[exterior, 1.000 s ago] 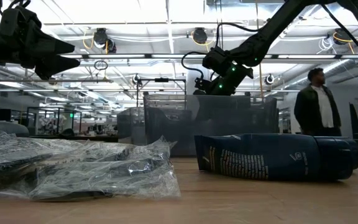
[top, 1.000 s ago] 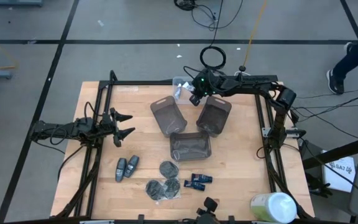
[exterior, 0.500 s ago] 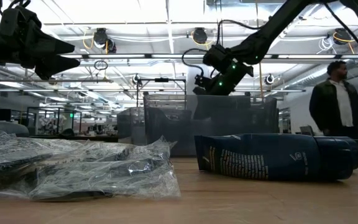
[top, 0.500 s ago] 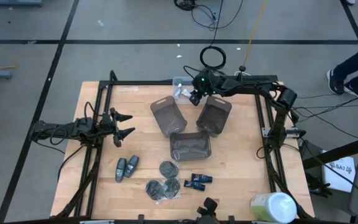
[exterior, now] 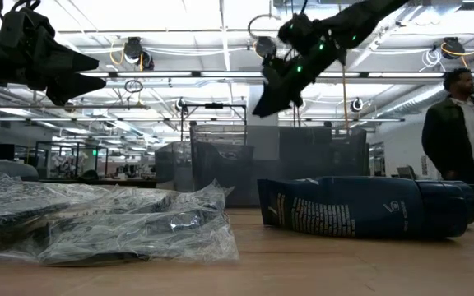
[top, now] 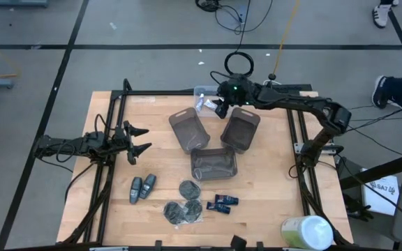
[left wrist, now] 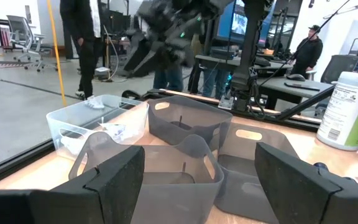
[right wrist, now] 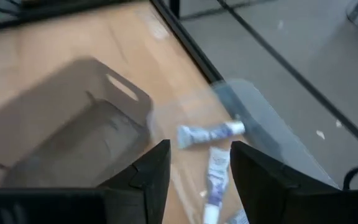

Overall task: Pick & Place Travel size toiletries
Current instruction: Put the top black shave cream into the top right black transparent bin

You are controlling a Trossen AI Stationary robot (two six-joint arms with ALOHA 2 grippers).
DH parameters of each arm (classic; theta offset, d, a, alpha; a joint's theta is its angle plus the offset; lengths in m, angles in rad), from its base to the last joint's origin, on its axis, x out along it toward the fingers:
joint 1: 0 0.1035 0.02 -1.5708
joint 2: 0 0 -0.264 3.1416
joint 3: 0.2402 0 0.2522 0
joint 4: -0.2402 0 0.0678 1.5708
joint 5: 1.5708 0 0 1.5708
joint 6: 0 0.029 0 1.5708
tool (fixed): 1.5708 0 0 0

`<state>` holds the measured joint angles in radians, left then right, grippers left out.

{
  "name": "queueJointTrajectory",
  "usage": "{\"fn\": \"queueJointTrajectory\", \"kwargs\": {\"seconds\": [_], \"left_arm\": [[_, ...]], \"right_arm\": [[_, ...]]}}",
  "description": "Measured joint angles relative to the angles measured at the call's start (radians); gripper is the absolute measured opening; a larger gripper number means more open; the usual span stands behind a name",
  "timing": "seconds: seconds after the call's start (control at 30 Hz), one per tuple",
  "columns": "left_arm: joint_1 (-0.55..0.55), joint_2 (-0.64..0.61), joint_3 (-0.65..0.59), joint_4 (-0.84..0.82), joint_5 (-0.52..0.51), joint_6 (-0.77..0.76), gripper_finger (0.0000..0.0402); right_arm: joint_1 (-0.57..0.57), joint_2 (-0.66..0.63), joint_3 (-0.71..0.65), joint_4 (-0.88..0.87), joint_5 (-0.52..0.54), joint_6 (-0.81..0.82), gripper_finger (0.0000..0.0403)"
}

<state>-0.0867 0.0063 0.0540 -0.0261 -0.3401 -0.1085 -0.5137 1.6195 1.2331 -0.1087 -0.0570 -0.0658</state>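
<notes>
Three white tubes (right wrist: pixel 210 134) lie in a clear tray (top: pixel 202 97) at the table's far edge. My right gripper (top: pixel 220 109) hangs open and empty above that tray; it also shows in the right wrist view (right wrist: pixel 199 155) and the low view (exterior: pixel 266 103). Two grey-blue oval sticks (top: pixel 142 188), plastic-wrapped dark-grey discs (top: pixel 183 206) and dark-blue mini bottles (top: pixel 222 203) lie on the wood near the front. My left gripper (top: pixel 142 139) waits open and empty at the left, clear of the table; it also shows in the left wrist view (left wrist: pixel 204 168).
Three smoky-grey trays (top: pixel 189 130), (top: pixel 241 130), (top: pixel 213 164) stand mid-table. A big pale-green-and-white container (top: pixel 307 232) lies at the front right corner. A black frame (top: pixel 299 139) runs along the table's sides. A person (exterior: pixel 465 127) stands beyond the table.
My right gripper has gone up above the clear tray, and its arm's elbow has swung toward the table's right edge. The person behind the table has walked to the right.
</notes>
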Motion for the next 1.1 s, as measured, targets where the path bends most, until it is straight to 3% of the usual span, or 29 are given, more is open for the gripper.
{"fn": "queueJointTrajectory", "kwargs": {"seconds": [0.2,0.33,0.93,1.1], "left_arm": [[0.0,0.0,0.0,0.0,0.0,0.0,0.0296],[0.0,0.0,0.0,0.0,0.0,0.0,0.0296],[0.0,0.0,0.0,0.0,0.0,0.0,0.0296],[0.0,0.0,0.0,0.0,0.0,0.0,0.0296]], "right_arm": [[0.077,-0.108,-0.002,-0.104,0.001,-0.002,0.014],[0.139,-0.199,-0.08,-0.08,0.003,0.007,0.0131],[0.317,-0.748,-0.674,0.237,-0.002,0.132,0.0109],[0.388,-0.84,-0.795,0.34,-0.09,0.132,0.0109]]}}
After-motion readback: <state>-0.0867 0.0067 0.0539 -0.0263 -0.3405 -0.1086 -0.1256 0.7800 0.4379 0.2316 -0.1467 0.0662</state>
